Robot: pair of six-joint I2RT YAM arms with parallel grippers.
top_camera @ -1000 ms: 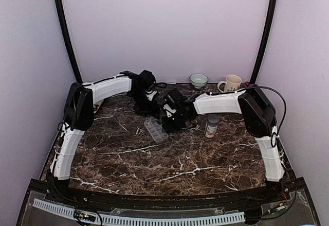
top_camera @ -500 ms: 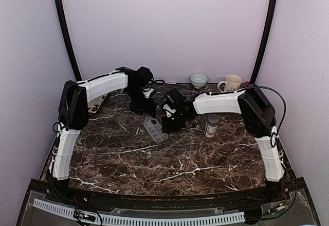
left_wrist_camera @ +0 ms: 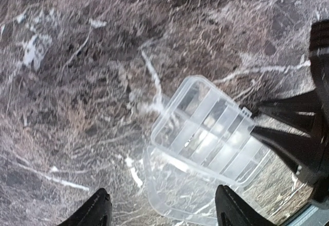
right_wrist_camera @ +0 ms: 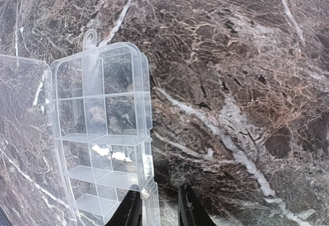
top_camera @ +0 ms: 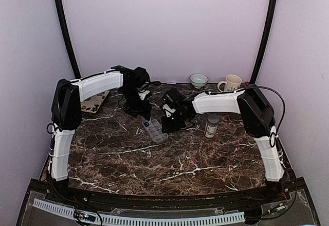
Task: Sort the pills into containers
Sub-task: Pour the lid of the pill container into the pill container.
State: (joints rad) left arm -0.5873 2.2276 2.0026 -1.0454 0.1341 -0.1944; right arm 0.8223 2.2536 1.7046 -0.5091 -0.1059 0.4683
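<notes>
While R pincer (right_wrist_camera: 158,197) grips box (right_wrist_camera: 97,118) rim, L pincer (left_wrist_camera: 162,194) gapes.

No writing can be read in any view. The bottle (top_camera: 211,126) toward the right edge of the bench (top_camera: 154,164) carries a label, but its print is too small to make out.
</notes>
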